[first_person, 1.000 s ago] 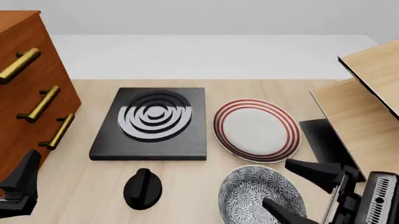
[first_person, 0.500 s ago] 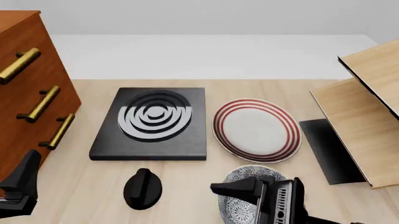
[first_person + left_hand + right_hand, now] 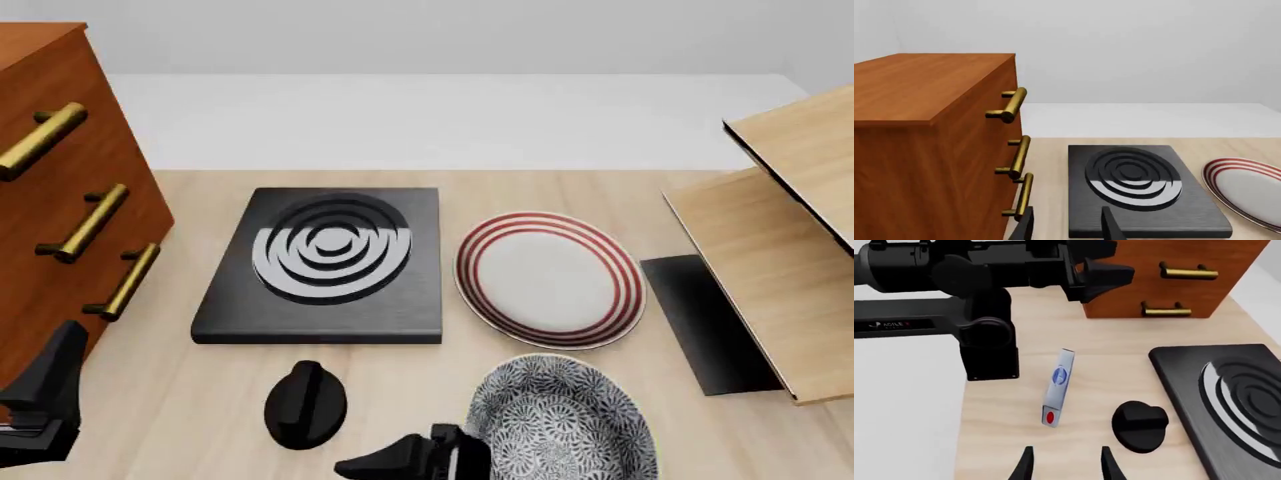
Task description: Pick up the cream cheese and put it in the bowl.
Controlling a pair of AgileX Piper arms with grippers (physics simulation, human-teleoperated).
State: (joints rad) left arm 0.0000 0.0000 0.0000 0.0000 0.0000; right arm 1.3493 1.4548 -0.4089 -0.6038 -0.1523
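Cream cheese (image 3: 1057, 387) lies flat on the wooden counter (image 3: 1081, 365), seen in the right wrist view only, nothing touching it; it sits just beside the left arm's black base (image 3: 991, 357) and near a black knob (image 3: 1139, 425). Right claw (image 3: 1063, 466) points at the box w/ its two dark fingers spread apart, nothing between them, box beyond the tips. In the front view the right arm (image 3: 420, 458) shows only as a dark piece at the near edge, just left of the bowl (image 3: 561, 420). Bowl is on the counter near-right, w/ the red-ringed plate (image 3: 549, 278) just beyond it. Left claw (image 3: 1066, 227) is low at the near left, by the wooden drawer cabinet (image 3: 934, 150), fingers apart and holding nothing, aimed toward the black stove slab (image 3: 1144, 187). Cream cheese is out of frame in the front view.
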